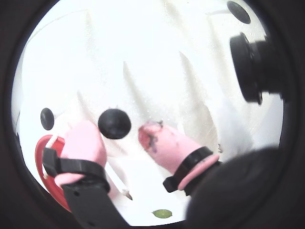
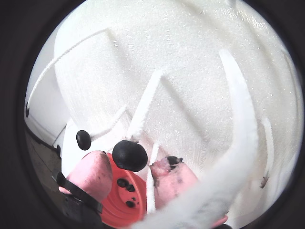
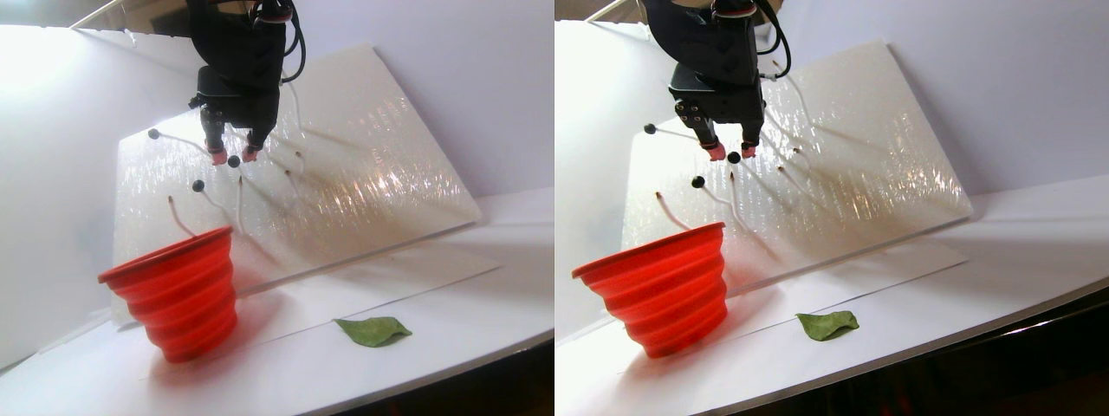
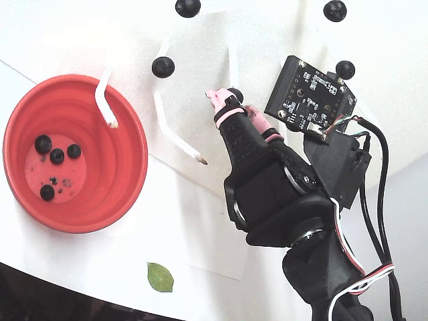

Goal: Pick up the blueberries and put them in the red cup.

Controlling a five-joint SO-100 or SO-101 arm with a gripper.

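4 small round blue-black berries (image 4: 56, 156) are already lying in the coral-red ribbed plastic cup (image 4: 127, 160). 5 more are showing on the white foam board (image 4: 281, 27) — the pink-tipped tool (image 1: 120, 139) is gaping around 1 (image 1: 114, 123), not yet gripping.

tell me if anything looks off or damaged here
One gripper fingertip has dark smears and a ragged-looking tip on its pink cover, likely berry juice; the other pink tip looks clean. A lone green leaf lies on the white table near the red cup. No spilled berries on the table.
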